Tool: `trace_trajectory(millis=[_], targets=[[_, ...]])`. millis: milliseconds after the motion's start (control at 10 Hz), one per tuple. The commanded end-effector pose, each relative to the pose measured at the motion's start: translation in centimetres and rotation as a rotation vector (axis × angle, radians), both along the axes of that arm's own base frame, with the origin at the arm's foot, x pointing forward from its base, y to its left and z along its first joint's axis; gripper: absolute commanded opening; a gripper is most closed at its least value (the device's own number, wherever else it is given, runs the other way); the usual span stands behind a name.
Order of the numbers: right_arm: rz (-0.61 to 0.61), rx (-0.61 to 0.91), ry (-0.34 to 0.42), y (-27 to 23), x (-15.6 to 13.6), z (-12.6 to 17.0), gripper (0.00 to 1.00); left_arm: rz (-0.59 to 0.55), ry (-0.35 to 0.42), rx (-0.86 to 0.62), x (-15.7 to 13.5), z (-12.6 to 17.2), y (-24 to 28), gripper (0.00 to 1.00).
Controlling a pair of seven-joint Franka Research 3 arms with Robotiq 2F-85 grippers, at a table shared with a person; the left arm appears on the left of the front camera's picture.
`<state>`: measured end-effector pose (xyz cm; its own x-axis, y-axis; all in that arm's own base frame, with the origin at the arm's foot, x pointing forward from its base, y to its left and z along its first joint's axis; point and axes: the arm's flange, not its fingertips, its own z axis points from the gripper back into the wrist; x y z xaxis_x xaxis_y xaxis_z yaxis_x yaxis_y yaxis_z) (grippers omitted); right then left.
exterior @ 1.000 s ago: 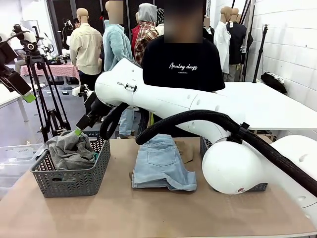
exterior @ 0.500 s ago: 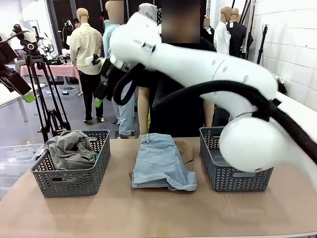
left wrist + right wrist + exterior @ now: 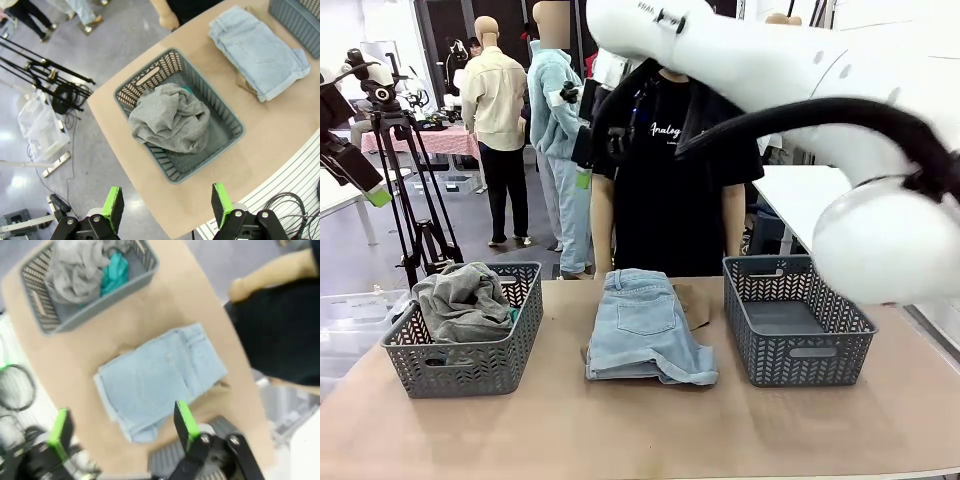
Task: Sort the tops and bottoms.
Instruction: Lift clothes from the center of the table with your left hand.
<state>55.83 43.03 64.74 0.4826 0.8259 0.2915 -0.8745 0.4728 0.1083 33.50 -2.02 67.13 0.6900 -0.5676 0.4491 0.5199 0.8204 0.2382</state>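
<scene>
A sec ago we had the right tool (image 3: 583,172) down at the left basket (image 3: 460,365), tip by the grey top (image 3: 458,300). Now it's up high over the bench (image 3: 620,430) & swung back toward the middle, pads spread w/ nothing btwn them. We read that as the grey top dropped off: it lies heaped in the left basket, teal top (image 3: 513,316) peeking out beside it. So two tops look sorted. Centre of the bench: denim shorts (image 3: 645,325) folded, untouched, w/ the tan top (image 3: 693,305) sticking out from under their far right edge. Right basket (image 3: 798,325) has nothing in it yet, so the bottoms prob. go there next, then the tan top goes left. Pose: right arm arches in from the right, above the shorts, its wrist cam looking down on them. Left tool (image 3: 167,204) hangs high off to the left of the left basket, pointing down, fingers apart, carrying nothing.
</scene>
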Motion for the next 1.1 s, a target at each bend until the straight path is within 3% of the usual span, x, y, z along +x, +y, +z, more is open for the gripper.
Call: trace_trajectory(millis=[0,200,300,600,700,800,1000], targets=[[-0.052,0.074,0.013,-14.5,-18.6,-15.1,1.0,-0.004,0.0,0.008,-0.1,0.1,0.1,0.91],[-0.09,-0.024,0.054,-14.1,-18.1,-15.8,1.0,-0.004,0.0,0.008,-0.1,0.1,0.1,0.91],[-0.045,0.023,0.033,-2.2,-0.7,-1.2,1.0,-0.004,0.0,0.008,-0.1,0.1,0.1,0.91],[-0.045,0.023,0.033,-2.2,-0.7,-1.2,1.0,-0.004,0.0,0.008,-0.1,0.1,0.1,0.91],[-0.063,0.017,0.038,-3.3,-1.9,-2.1,1.0,-0.004,0.0,0.008,-0.1,0.1,0.1,0.91],[-0.053,-0.03,0.074,-5.0,-0.6,-4.7,1.0,-0.004,0.0,0.008,-0.1,0.1,0.1,0.91],[-0.14,0.098,0.074,-13.2,-2.3,-5.4,1.0,-0.004,0.0,0.008,-0.1,0.1,0.1,0.91]])
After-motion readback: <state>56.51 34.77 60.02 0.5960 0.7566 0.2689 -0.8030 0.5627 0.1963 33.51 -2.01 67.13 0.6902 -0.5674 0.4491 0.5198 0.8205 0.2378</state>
